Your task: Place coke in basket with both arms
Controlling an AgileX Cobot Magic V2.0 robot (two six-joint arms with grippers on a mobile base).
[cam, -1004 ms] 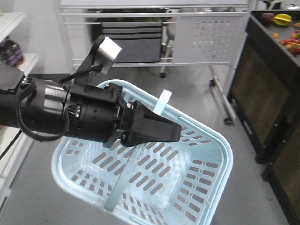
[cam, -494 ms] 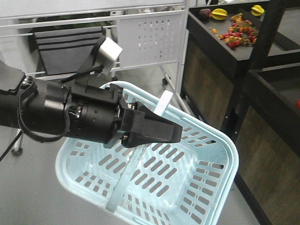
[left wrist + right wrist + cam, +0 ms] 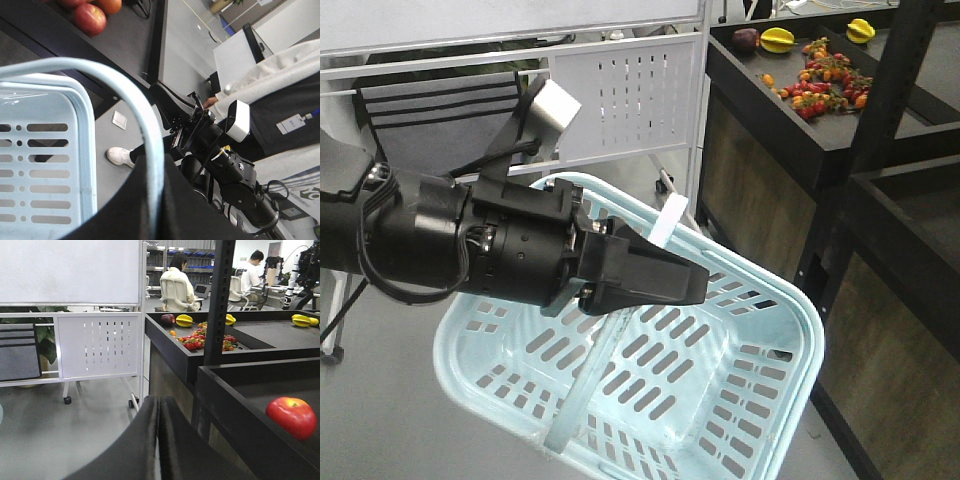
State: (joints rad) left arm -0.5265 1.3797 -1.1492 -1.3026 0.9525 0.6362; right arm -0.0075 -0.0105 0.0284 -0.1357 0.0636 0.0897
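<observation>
The light blue basket (image 3: 802, 312) hangs tilted in the air. My left gripper (image 3: 692, 282), a black wedge on a bulky black arm, is shut on the top of its flat swing handle (image 3: 669, 217). The left wrist view shows the handle (image 3: 145, 125) running between the closed jaws of my left gripper (image 3: 152, 162), with the basket's rim (image 3: 75, 95) at left. My right gripper (image 3: 159, 401) is shut and empty, pointing over the floor beside a black shelf. It also shows in the left wrist view (image 3: 167, 95). The coke is out of view. The basket holds nothing.
A black shelf unit with fruit (image 3: 810, 75) stands close on the right; a red apple (image 3: 292, 417) lies on its lower tray. A white perforated panel on wheels (image 3: 620, 90) stands behind. A person (image 3: 280, 100) stands near the right arm. People sit at desks (image 3: 177, 280) farther back.
The background has slid left: the black fruit shelf has come closer on the right and the panel moved left. The left arm and basket keep the same place in the front view.
</observation>
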